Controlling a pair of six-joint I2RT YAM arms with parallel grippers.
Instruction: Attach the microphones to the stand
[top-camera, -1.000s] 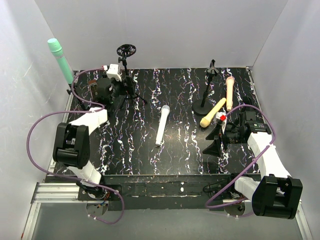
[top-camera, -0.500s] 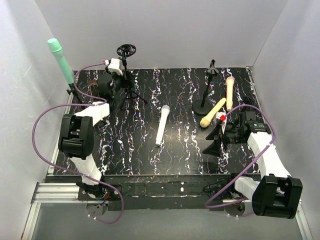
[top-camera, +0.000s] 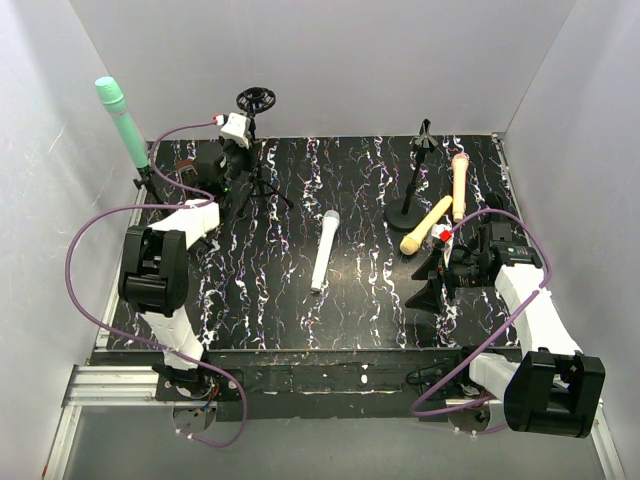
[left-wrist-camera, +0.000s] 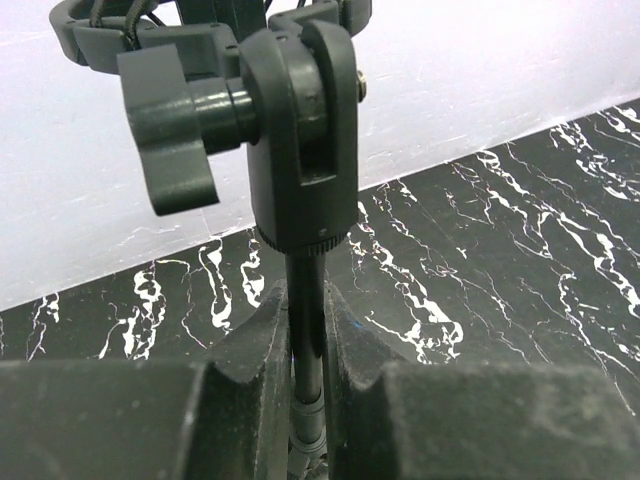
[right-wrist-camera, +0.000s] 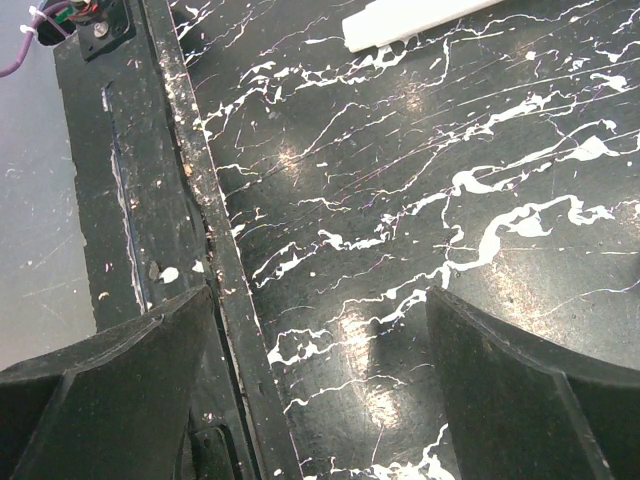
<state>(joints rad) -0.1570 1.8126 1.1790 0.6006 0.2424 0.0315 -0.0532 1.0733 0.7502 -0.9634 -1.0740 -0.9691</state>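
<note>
I saw the left end effector (left-wrist-camera: 305, 345) clamped shut on the tripod stand (left-wrist-camera: 300, 130) pole, far left. The right end effector (right-wrist-camera: 320, 385) gaped, empty, near right. The white microphone (top-camera: 323, 250) lay mid-counter (top-camera: 370, 300), the yellow microphone (top-camera: 426, 225) and peach-pink microphone (top-camera: 459, 185) far right, and the mint green microphone (top-camera: 122, 120) stood raised far left
</note>
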